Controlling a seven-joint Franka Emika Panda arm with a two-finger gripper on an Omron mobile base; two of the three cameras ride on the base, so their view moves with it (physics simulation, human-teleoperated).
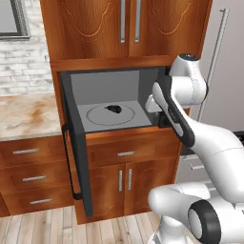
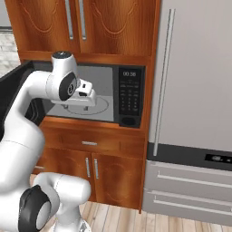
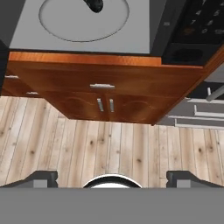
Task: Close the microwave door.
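Observation:
The microwave (image 1: 112,95) stands open in the wooden cabinet, with a grey inside and a round glass turntable (image 1: 110,116). Its door (image 1: 78,157) swings out toward the left front, seen nearly edge-on, its black bar handle (image 1: 69,162) on the outer side. The keypad panel (image 2: 129,96) is on the microwave's right. My gripper (image 1: 151,104) hangs in front of the opening's right part, pointing down, apart from the door. In the hand view its fingertips (image 3: 43,177) stand wide apart, open, with nothing between them.
A small dark object (image 1: 114,108) lies on the turntable. Below the microwave are a drawer (image 1: 126,154) and cabinet doors (image 3: 105,105). A tall grey fridge (image 2: 195,77) stands at the right and a stone counter (image 1: 24,114) at the left. Wooden floor (image 3: 109,144) lies underneath.

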